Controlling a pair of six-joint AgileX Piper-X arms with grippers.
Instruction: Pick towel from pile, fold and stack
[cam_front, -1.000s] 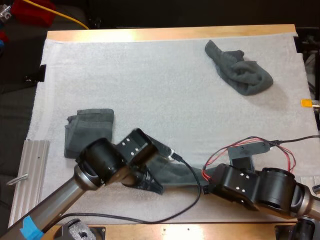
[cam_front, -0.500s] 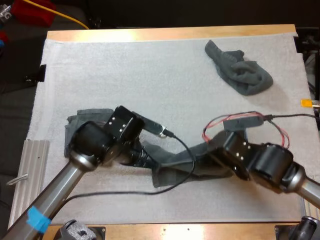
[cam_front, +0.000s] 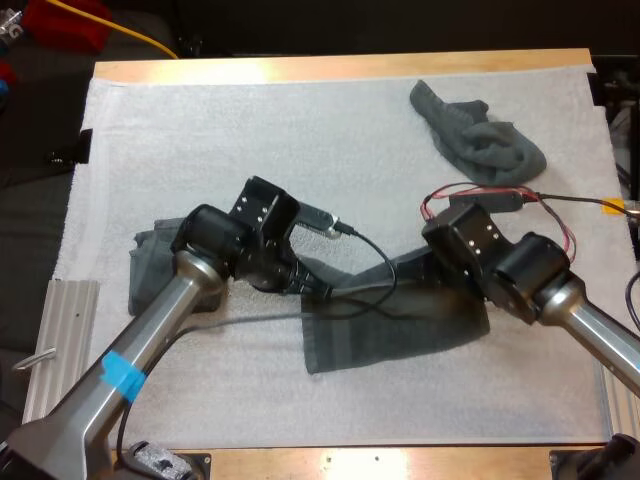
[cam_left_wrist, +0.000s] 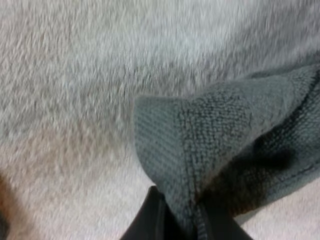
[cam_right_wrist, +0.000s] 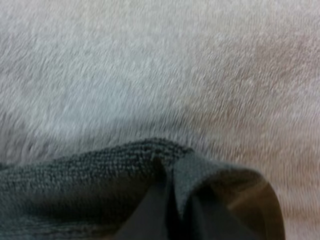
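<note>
Left gripper (cam_front: 303, 284) and right gripper (cam_front: 412, 272) have dragged the towel (cam_front: 390, 335) toward the crumpled towel (cam_front: 485, 140); wrist views show both seemingly clamping its corners.

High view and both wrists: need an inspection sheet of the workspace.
Surface: white mat covering the wooden table.
Job's things: held towel, partly lifted between the two arms near the mat's middle; crumpled towel at the far right; folded towel at the left, partly behind the left arm.
Clutter: metal rail at the table's near left edge.
Grippers: left gripper shut on a corner of the held towel; right gripper shut on its other end.
Cables: yellow cable beyond the table's far left corner.
Surroundings: red object beyond the table's far left corner.
</note>
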